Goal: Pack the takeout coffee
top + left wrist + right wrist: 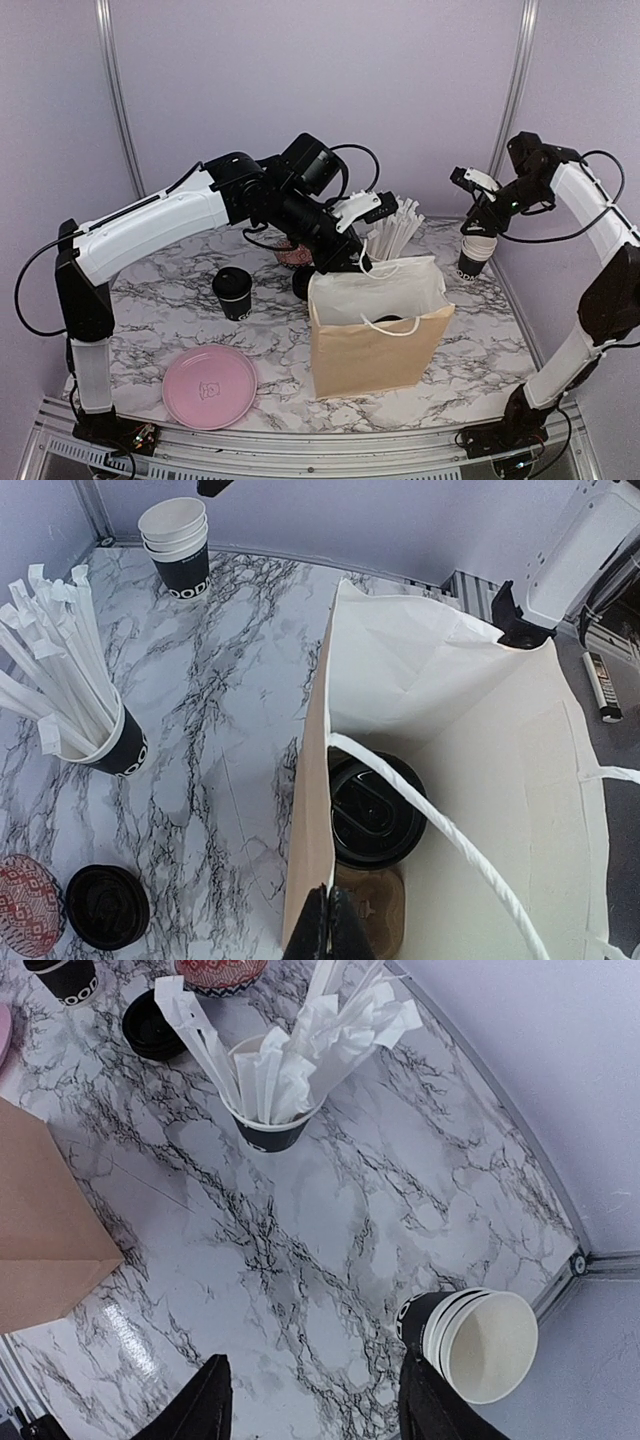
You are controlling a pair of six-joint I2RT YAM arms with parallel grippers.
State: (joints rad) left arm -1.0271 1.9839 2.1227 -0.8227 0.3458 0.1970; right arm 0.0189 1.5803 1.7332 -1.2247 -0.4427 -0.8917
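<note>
A lidded black coffee cup (375, 810) sits in a brown pulp carrier (378, 912) at the bottom of the open paper bag (378, 335). My left gripper (335, 928) is shut on the bag's near rim (318, 780) and pinches the paper wall; in the top view it (361, 263) is at the bag's back edge. A second lidded cup (233, 293) stands on the table left of the bag. My right gripper (318, 1412) is open and empty above the marble, beside a stack of lidless cups (478, 1345).
A black cup of white straws (268, 1125) stands behind the bag. A stack of black lids (107, 906) and a red patterned dish (25, 920) lie behind it. A pink plate (210, 386) is at the front left. The table's right rail (575, 1260) is near the cup stack.
</note>
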